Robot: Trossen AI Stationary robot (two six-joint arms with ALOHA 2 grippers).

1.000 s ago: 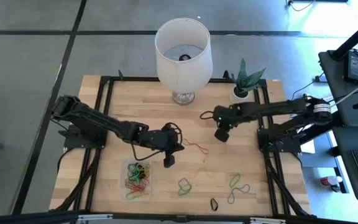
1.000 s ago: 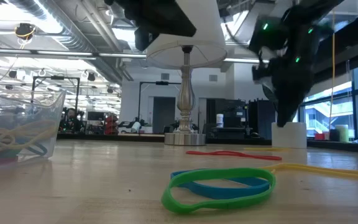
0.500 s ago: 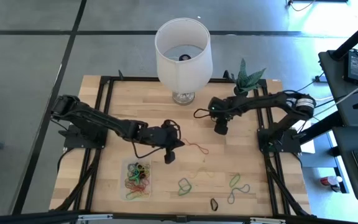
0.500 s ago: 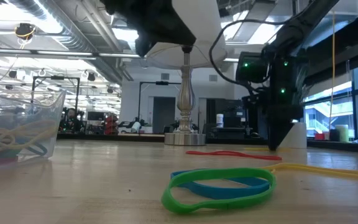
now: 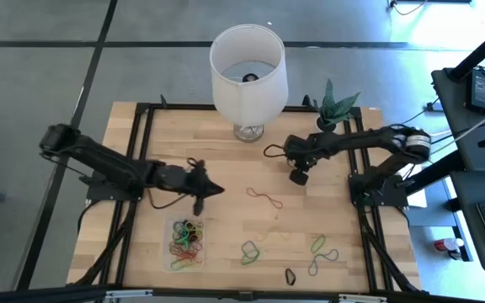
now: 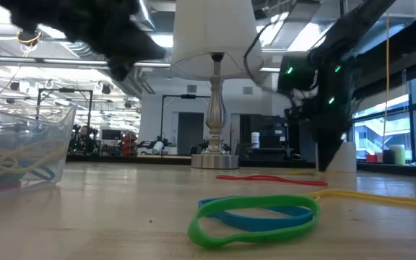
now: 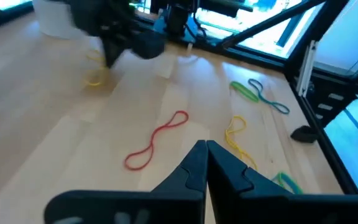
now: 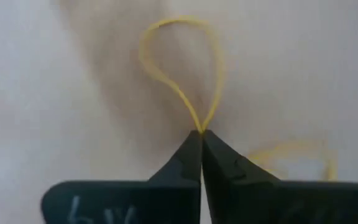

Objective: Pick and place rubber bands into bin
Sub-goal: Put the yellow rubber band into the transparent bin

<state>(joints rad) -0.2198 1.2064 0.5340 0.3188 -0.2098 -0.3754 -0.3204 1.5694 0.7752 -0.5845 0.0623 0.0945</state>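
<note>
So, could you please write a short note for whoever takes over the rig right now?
Right gripper: shut on a yellow rubber band, near the lamp.
Left gripper: shut, empty, above the table near the bin.
Done: several rubber bands lie in the bin.
Left: carry the yellow band to the bin; then the red band mid-table and the green and black ones along the front edge.

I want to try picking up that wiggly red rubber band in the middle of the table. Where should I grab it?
The red rubber band lies flat on the table, pinched into a thin figure-eight. Probably best to come straight down from above and pinch at its narrow waist, where both strands run close together, so one squeeze catches both. Nothing lies on it or touches it.
</note>
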